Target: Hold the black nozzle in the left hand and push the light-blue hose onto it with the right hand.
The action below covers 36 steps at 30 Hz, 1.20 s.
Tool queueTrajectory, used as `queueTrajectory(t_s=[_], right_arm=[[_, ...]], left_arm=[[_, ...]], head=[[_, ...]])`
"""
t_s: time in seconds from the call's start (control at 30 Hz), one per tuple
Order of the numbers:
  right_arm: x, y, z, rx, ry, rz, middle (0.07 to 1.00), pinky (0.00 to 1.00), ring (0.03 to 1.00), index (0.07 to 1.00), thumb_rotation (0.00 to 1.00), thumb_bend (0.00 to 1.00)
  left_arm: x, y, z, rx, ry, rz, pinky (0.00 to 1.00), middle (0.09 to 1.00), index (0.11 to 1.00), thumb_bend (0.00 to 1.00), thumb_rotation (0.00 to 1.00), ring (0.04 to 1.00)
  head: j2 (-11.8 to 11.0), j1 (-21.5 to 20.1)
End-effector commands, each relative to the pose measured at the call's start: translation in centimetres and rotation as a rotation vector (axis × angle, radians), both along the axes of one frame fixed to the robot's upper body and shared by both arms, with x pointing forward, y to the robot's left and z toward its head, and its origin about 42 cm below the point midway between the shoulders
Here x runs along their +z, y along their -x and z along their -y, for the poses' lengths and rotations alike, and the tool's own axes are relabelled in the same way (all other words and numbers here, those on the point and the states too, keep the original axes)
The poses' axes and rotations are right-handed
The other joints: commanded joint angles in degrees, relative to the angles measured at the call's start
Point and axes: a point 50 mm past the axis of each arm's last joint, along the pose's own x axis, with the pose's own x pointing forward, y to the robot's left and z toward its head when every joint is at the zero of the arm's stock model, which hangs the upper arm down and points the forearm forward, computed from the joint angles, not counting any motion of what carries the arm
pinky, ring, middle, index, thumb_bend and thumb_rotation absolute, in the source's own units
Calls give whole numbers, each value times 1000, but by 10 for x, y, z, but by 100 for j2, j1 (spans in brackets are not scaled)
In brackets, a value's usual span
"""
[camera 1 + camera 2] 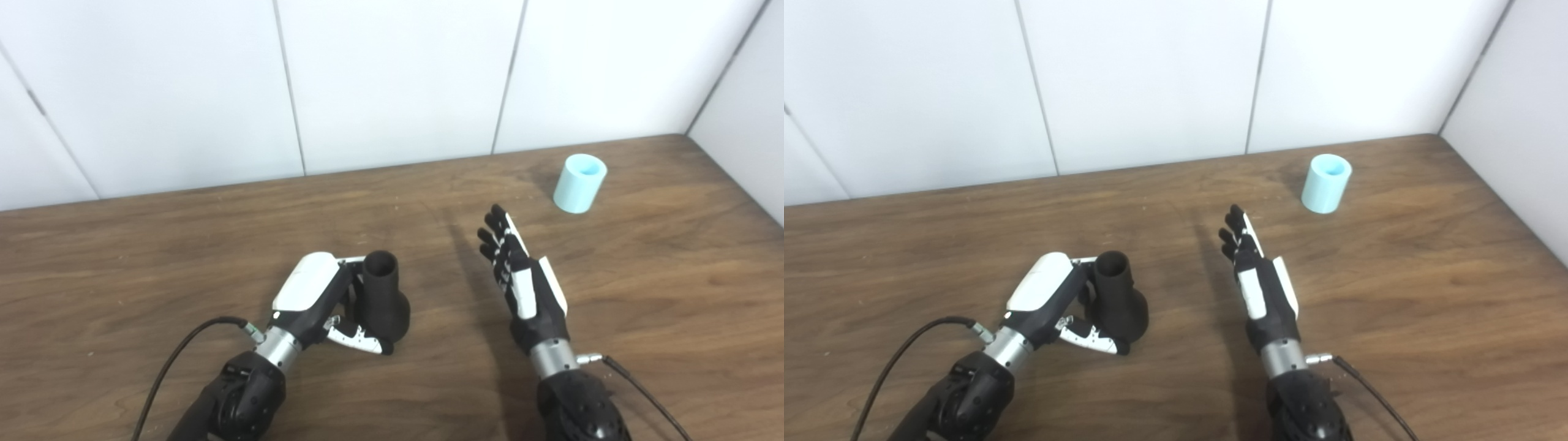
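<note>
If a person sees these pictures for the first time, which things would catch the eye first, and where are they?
The light-blue hose stands out most, a short tube upright and alone at the far right of the brown table. Next is the black nozzle, near the front left of centre, with the left robot hand wrapped around it. The right robot hand is open, holding nothing, between the two.

Two black-and-white robot arms are showing above the table.
The left hand (315, 294) is wearing a glossy white back shell over black fingers; the right hand (520, 275) is showing white strips on black. Silver metal wrist cuffs are joining matte black forearms, and a black cable is trailing from each wrist.
</note>
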Motion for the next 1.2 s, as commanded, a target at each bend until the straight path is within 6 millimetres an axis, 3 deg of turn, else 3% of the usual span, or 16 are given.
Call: queueTrajectory(t_s=[0.0,0.5,0.7,0.97,1.17], right_arm=[[27,-8,3,-22,47,155,950,845,884,982,1000,720],[86,-26,41,-185,390,346,856,735,819,917,937,783],[109,-46,69,-259,596,406,841,776,815,905,885,831],[139,-67,106,-369,911,338,851,828,842,891,813,926],[169,-76,118,-394,1072,280,852,734,848,869,724,998]], left_arm=[[-65,30,-19,-21,-180,-230,551,484,480,527,0,480],[-75,29,-22,-36,-150,-237,561,480,480,527,0,469],[-76,30,-20,-39,-150,-237,565,478,483,527,0,468],[-76,29,-23,-38,-153,-233,556,483,478,527,0,471],[-76,29,-22,-37,-157,-232,553,484,477,527,0,476]], head=[[-11,-17],[-176,-255],[-200,-216],[-215,-169],[-221,-177]])
